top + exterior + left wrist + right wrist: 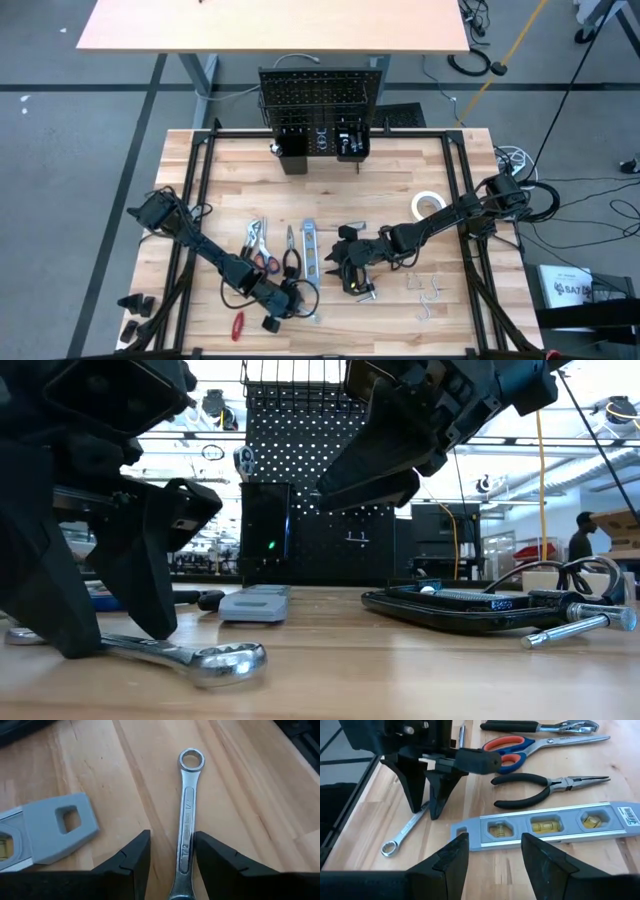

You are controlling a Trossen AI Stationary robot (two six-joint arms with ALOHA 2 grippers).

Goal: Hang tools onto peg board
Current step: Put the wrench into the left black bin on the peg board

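Observation:
A silver wrench (186, 820) lies flat on the wooden table near its front edge. My left gripper (172, 865) is open, slanting down, with its fingertips at the table on either side of the wrench's shaft (412, 825). A blue-silver level (545, 827) lies just behind the wrench. My right gripper (495, 855) is open and hangs just right of the level's middle, well clear of the table in the low view (370, 480). The black peg board (320, 100) stands upright at the table's far edge. My left gripper straddles the middle of the wrench's shaft, coming from above and slanting toward the front right, its fingers across the shaft. One finger (215, 860) stands right against the shaft (189, 845); I cannot tell whether it touches. The wrench lies flat on the table.
Left of the level lie red-handled scissors (520, 750), black-handled pliers (545, 787) and a second pair of pliers (535, 726). A black C-clamp (360, 285) lies under the right arm, metal hooks (428, 295) to its right, a white tape roll (430, 205) farther back, and a red screwdriver (238, 325) near the front.

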